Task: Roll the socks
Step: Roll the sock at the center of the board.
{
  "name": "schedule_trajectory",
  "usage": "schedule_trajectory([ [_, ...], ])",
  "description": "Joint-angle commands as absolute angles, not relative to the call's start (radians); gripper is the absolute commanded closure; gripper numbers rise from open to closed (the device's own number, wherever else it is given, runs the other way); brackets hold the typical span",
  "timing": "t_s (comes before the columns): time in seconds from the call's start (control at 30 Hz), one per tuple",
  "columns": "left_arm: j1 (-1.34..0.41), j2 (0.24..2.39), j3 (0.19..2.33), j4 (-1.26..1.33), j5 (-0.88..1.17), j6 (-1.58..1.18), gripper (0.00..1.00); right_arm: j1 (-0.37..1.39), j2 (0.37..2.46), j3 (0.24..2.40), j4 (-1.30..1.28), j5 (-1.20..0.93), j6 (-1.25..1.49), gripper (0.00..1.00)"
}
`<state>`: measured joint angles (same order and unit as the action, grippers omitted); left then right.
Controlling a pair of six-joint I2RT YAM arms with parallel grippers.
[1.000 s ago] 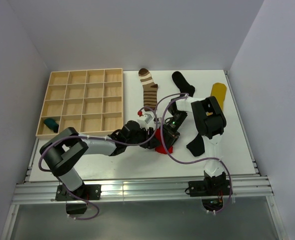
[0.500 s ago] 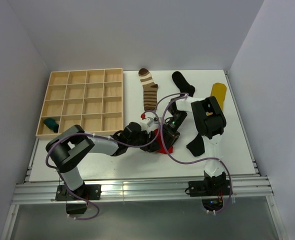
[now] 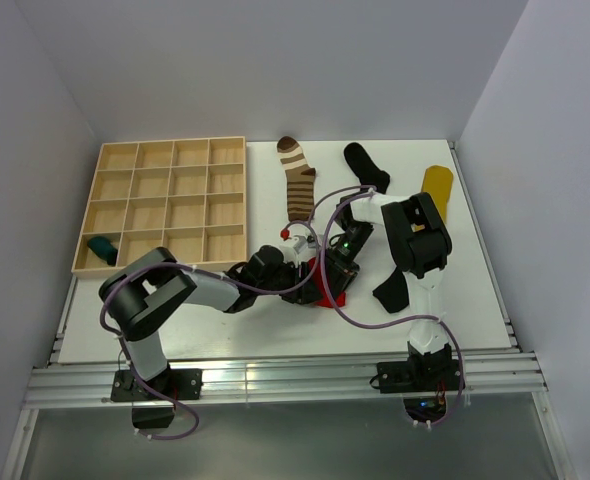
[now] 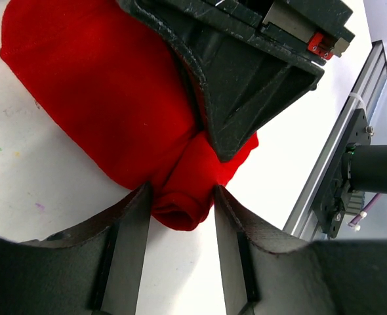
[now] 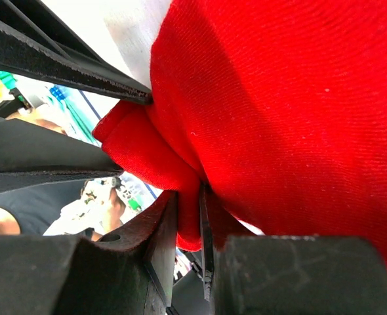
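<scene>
A red sock (image 3: 333, 293) lies mid-table with both grippers on it. In the left wrist view its rolled end (image 4: 180, 205) sits between the fingers (image 4: 132, 226), and the left gripper (image 4: 182, 193) is still closing on that roll. The right gripper (image 5: 189, 197) pinches a fold of the red sock (image 5: 279, 98) from the other side, its dark body (image 4: 246, 79) just above the roll. Both grippers (image 3: 310, 283) (image 3: 327, 270) meet low over the sock in the top view. A brown-cream striped sock (image 3: 298, 180), a black sock (image 3: 367, 166) and a yellow sock (image 3: 436, 185) lie at the back.
A wooden compartment tray (image 3: 165, 205) stands at the back left with a teal sock (image 3: 102, 249) in its near-left cell. Another dark sock (image 3: 392, 291) lies beside the right arm. The table's metal rail (image 3: 275, 380) runs along the near edge.
The left arm's elbow has swung right and its gripper has pressed closer onto the red sock. The right arm has stayed put.
</scene>
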<state>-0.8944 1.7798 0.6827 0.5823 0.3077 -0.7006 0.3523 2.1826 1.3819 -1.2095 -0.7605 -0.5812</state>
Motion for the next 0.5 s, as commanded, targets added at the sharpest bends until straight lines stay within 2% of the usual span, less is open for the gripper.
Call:
schedule_trajectory([
  [0.0, -0.9, 1.792, 0.693, 0.64, 0.339, -0.738, 0.53, 0.362, 2.203, 1.404, -1.049, -0.638, -0.603, 0.82],
  [0.2, -0.9, 1.807, 0.695, 0.612, 0.341, -0.819, 0.64, 0.364, 2.186, 1.391, -1.029, -0.638, -0.592, 0.82],
  [0.27, -0.899, 1.815, 0.693, 0.598, 0.351, -0.845, 0.74, 0.365, 2.187, 1.391, -1.029, -0.638, -0.592, 0.82],
  [0.3, -0.899, 1.822, 0.692, 0.598, 0.357, -0.868, 0.85, 0.365, 2.189, 1.391, -1.028, -0.64, -0.591, 0.82],
  [0.33, -0.899, 1.824, 0.686, 0.598, 0.368, -0.883, 0.9, 0.365, 2.189, 1.391, -1.025, -0.641, -0.589, 0.82],
  [0.4, -0.899, 1.832, 0.675, 0.606, 0.376, -0.919, 0.98, 0.367, 2.183, 1.39, -1.02, -0.644, -0.584, 0.82],
  [0.47, -0.899, 1.829, 0.658, 0.6, 0.377, -0.939, 1.0, 0.365, 2.177, 1.388, -1.006, -0.649, -0.578, 0.81],
])
